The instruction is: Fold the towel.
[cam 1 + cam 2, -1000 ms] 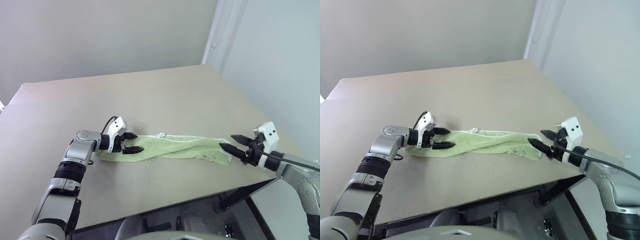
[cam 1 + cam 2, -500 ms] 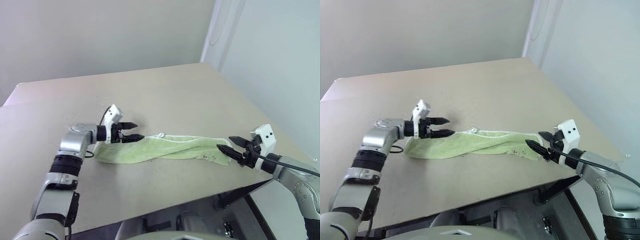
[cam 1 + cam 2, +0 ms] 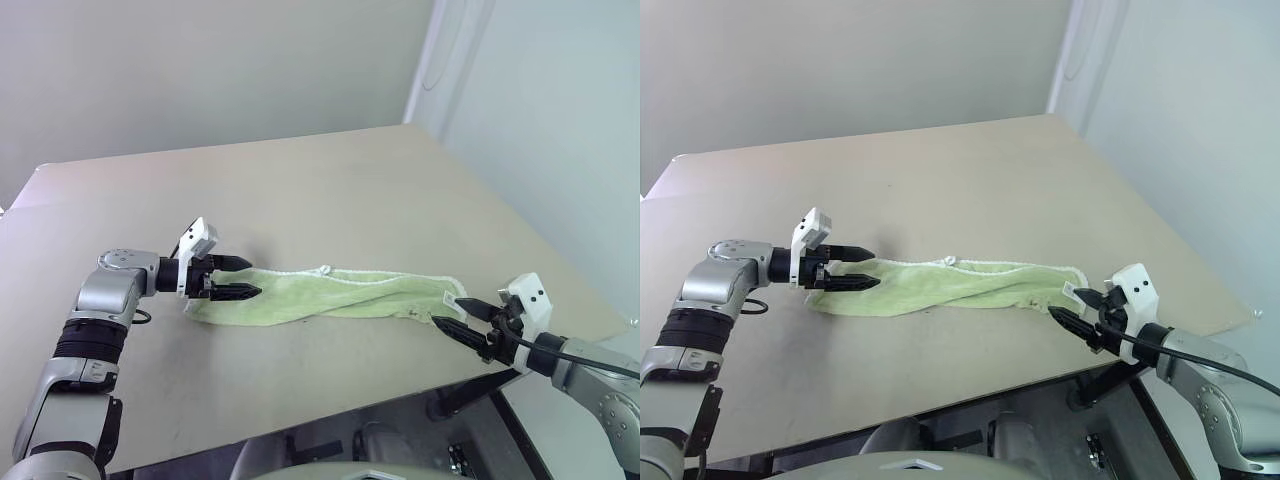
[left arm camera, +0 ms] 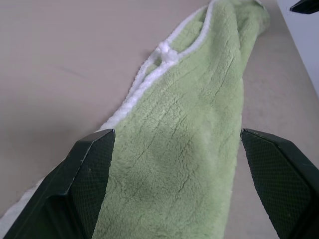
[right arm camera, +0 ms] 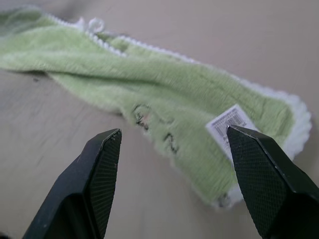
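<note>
The towel [image 3: 330, 295] lies on the table as a long, narrow, bunched strip of light green cloth with whitish edges, a small loop [image 4: 165, 51] on its far edge and a white label [image 5: 230, 120] near its right end. My left gripper [image 3: 238, 277] is open, hovering just above the strip's left end with nothing between its fingers. My right gripper [image 3: 456, 321] is open too, just off the strip's right end near the table's front edge, pointing at the cloth and holding nothing.
The beige table [image 3: 300, 190] stretches far behind the towel. Its front edge [image 3: 330, 415] runs close below the strip, and its right corner [image 3: 610, 322] lies beside my right arm. A wall rises behind.
My left gripper has risen off the towel's left end and drawn back to the left. My right gripper has moved slightly lower and toward the front, staying close by the right end near the table's front edge. The towel stays put.
</note>
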Robot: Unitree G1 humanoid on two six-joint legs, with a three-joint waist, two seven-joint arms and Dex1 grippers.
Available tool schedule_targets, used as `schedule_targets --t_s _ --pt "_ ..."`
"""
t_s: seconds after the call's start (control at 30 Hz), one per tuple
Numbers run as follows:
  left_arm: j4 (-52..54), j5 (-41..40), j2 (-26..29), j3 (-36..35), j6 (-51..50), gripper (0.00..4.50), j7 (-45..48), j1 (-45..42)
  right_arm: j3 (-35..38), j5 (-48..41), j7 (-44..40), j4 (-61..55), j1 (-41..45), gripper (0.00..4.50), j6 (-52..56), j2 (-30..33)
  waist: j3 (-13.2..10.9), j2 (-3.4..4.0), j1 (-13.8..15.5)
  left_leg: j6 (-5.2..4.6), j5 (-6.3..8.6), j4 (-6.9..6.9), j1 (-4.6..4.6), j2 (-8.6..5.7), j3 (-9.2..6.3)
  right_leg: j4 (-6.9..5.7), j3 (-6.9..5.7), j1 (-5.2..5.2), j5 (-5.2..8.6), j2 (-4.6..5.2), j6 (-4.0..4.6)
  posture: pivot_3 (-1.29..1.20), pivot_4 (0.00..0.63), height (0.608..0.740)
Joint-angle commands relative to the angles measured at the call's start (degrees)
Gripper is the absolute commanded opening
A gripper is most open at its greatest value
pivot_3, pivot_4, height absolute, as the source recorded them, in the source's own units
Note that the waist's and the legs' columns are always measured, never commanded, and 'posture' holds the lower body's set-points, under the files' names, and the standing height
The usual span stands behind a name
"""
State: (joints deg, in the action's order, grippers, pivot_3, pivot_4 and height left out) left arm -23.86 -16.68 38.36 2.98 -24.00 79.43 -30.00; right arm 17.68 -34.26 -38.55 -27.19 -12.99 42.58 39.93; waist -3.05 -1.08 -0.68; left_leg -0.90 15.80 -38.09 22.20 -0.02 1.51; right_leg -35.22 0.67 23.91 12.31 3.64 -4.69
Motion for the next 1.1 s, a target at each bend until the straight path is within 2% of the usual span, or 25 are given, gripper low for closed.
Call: schedule_targets --t_s 0.03,0.2,0.4,0.77,0.87,1.1 --pt "-1.0 0.3 -0.3 0.0 2.3 4.26 -0.2 -1.6 -1.3 4.3 1.0 -0.6 0.2 3.50 -4.0 0.8 0.0 0.00 -0.1 0.00 0.00 0.00 0.00 0.00 0.01 0.00 0.00 0.01 0.00 0.00 -0.01 0.00 0.000 0.740" --pt "-4.5 1.3 -1.0 0.3 4.9 4.26 -0.5 -3.0 -5.2 11.0 1.7 0.9 0.1 3.50 -7.6 1.7 0.0 0.00 0.0 0.00 0.00 0.01 0.07 0.04 0.00 -0.02 -0.02 0.11 -0.04 -0.08 0.03 0.00 0.000 0.740" --pt "-7.9 2.5 -1.7 0.7 7.2 4.26 -0.4 -4.3 -8.1 14.9 0.4 1.9 -1.4 3.50 -10.8 2.3 0.0 -0.01 0.1 -0.01 0.00 0.00 0.12 0.01 0.03 -0.02 -0.01 0.14 -0.04 -0.07 0.04 0.00 0.000 0.740" --pt "-13.0 4.5 -3.5 0.7 10.9 4.26 -1.5 -6.9 -10.6 25.3 3.5 9.7 1.5 3.50 -16.9 2.9 0.0 -0.04 0.0 -0.01 -0.01 -0.05 0.09 -0.01 0.04 -0.06 0.01 0.11 -0.05 -0.10 0.02 0.00 0.000 0.740" --pt "-13.6 4.7 -3.9 0.6 11.3 4.26 -1.5 -7.3 -10.8 26.4 3.5 10.2 2.2 2.55 -18.6 2.5 0.0 -0.04 0.1 -0.01 -0.01 -0.09 0.08 -0.02 0.03 -0.07 0.01 0.08 -0.05 -0.10 0.02 0.00 0.000 0.740" --pt "-14.3 5.3 -4.2 0.4 12.1 4.26 -2.4 -7.3 -11.0 28.4 3.8 11.4 3.3 0.01 -23.0 1.6 0.0 -0.03 0.1 -0.01 -0.01 -0.09 0.09 -0.03 0.03 -0.08 0.02 0.08 -0.06 -0.11 0.01 0.00 0.000 0.740"
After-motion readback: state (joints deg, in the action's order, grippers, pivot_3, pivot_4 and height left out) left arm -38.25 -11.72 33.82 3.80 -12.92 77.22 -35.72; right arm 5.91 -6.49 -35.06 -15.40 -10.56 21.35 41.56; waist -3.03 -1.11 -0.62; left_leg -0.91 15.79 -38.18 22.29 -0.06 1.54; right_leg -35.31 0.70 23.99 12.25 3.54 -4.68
